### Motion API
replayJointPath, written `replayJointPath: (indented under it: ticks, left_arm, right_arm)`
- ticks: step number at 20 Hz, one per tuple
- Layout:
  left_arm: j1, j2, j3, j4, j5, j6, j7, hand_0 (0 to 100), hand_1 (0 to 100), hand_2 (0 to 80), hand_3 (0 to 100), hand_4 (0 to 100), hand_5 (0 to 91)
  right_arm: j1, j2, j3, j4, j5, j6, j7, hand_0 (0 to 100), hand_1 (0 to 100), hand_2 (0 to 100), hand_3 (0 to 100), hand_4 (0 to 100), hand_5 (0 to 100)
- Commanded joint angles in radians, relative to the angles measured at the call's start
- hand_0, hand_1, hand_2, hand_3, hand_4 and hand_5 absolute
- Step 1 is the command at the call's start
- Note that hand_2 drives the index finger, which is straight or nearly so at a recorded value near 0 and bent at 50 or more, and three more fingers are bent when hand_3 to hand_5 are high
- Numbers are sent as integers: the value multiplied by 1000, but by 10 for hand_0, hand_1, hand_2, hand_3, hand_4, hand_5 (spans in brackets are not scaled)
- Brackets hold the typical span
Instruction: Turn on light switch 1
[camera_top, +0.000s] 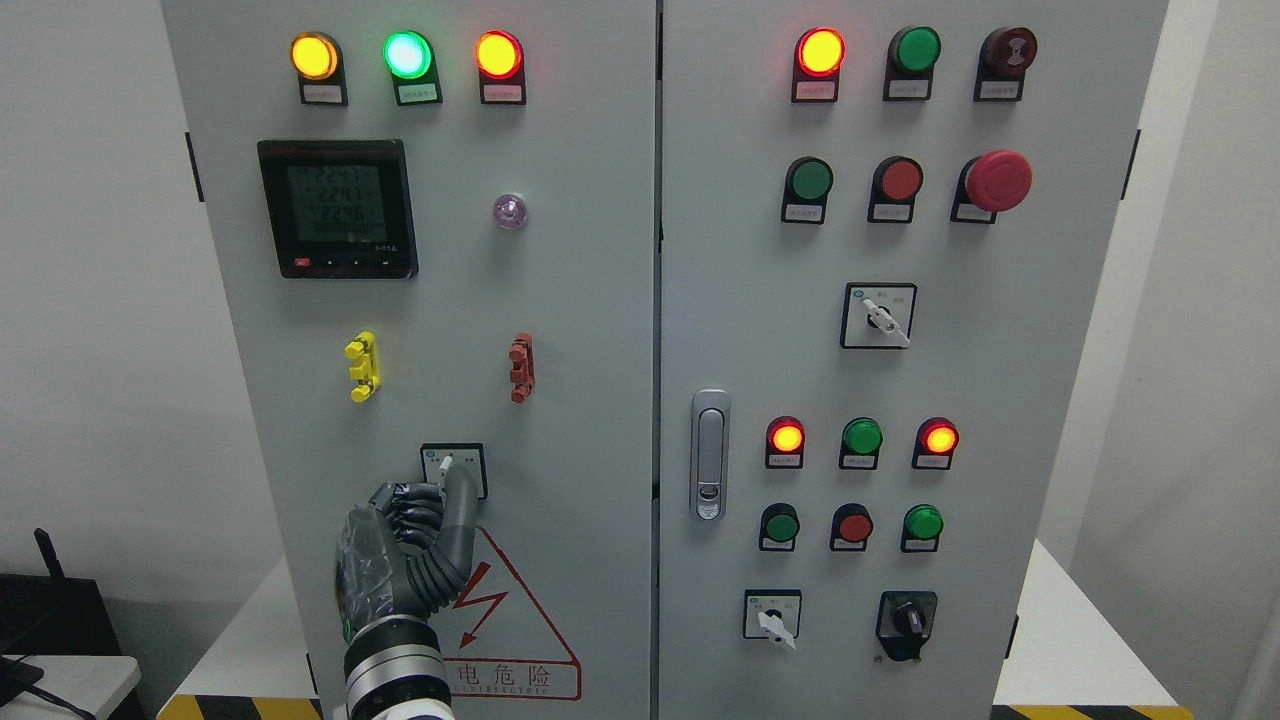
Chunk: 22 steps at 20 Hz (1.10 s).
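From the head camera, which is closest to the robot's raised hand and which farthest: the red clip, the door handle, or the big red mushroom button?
From the left hand:
1. Red clip, just above and to the right, same door.
2. Door handle, further right, on the other door's edge.
3. Big red mushroom button, far upper right.

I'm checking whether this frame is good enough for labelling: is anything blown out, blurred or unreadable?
Head view: lighting is even and focus sharp on the left hand at the selector switch; the lit lamps bloom, the green lamp almost white at its centre; the meter display shows digits, slightly soft; the small lamp labels are too small to read; no motion blur.
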Motion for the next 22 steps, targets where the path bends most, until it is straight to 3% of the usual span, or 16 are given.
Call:
replayJointPath:
  ticks: [1, 22]
  left_arm:
    - [-4, 0, 0, 1, 0, 1, 0, 420, 354, 503, 773, 811, 789]
    - [-4, -3, 3, 1, 0, 0, 0, 573, 296, 519, 788, 822, 797]
  right_arm:
    - [1, -1, 17, 0, -25, 0, 0, 120, 389, 0, 0, 0, 0]
    - [1, -1, 17, 0, -25, 0, 0, 120, 389, 0, 0, 0, 0]
